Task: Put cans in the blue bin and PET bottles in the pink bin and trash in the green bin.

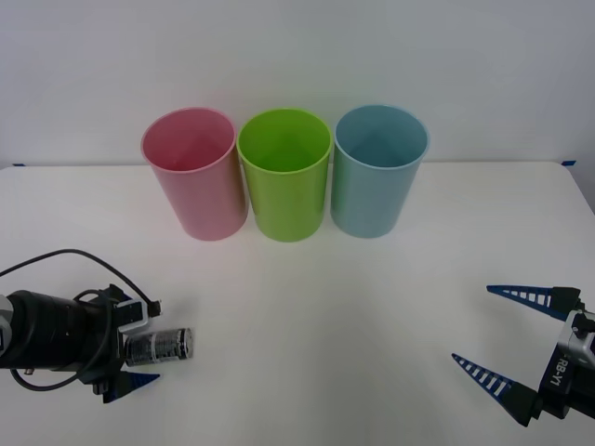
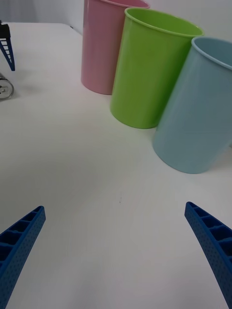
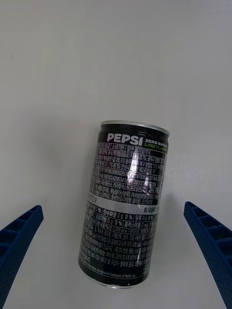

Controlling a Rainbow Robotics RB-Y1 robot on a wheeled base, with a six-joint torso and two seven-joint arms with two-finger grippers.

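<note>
A small dark can (image 3: pixel 125 203) with a silver top lies on its side on the white table (image 1: pixel 307 316), seen at the front left (image 1: pixel 172 346). My left gripper (image 1: pixel 144 344) is low over it and open, a blue finger (image 3: pixel 19 236) on each side, clear of the can. The pink bin (image 1: pixel 193 177), green bin (image 1: pixel 285 177) and blue bin (image 1: pixel 378 172) stand upright in a row at the back. My right gripper (image 1: pixel 472 323) waits open at the front right, holding nothing. PET bottles and trash are out of view.
The three bins stand nearly touching; from the right wrist they line up as pink bin (image 2: pixel 104 48), green bin (image 2: pixel 150 67) and blue bin (image 2: pixel 198 111). A broad stretch of bare table lies between the bins and both grippers. A white wall rises behind.
</note>
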